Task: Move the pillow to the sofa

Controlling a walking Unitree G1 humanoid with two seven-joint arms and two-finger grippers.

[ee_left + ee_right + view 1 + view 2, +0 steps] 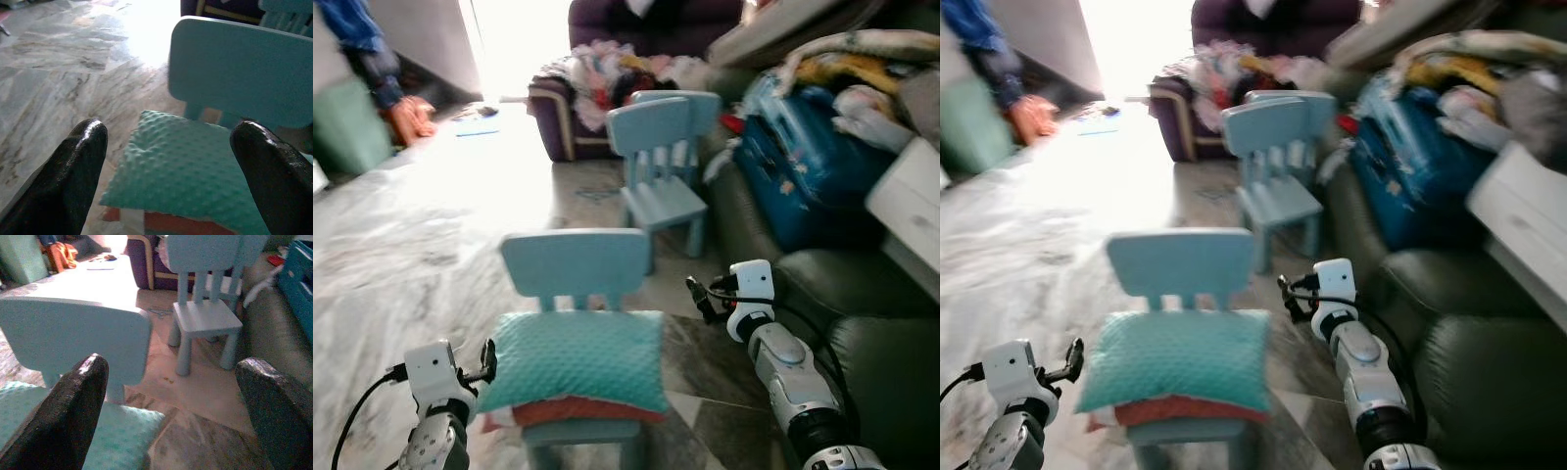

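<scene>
1. Left gripper spread wide, hovering at the left edge of the teal dimpled fabric pillow; right gripper likewise spread, near its right corner.
2. Pillow ungrasped, lying on the pale blue plastic child's chair.
3. Dark green leather sofa alongside on the right; lifting and carrying all left to do.

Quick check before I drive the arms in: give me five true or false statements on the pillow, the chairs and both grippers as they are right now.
1. The teal pillow lies on the near blue chair. True.
2. The left gripper is shut on the pillow. False: it is open beside the pillow's edge.
3. The right gripper is open. True.
4. The pillow is already on the dark sofa. False: it sits on the chair.
5. A second blue chair stands farther back. True.
</scene>
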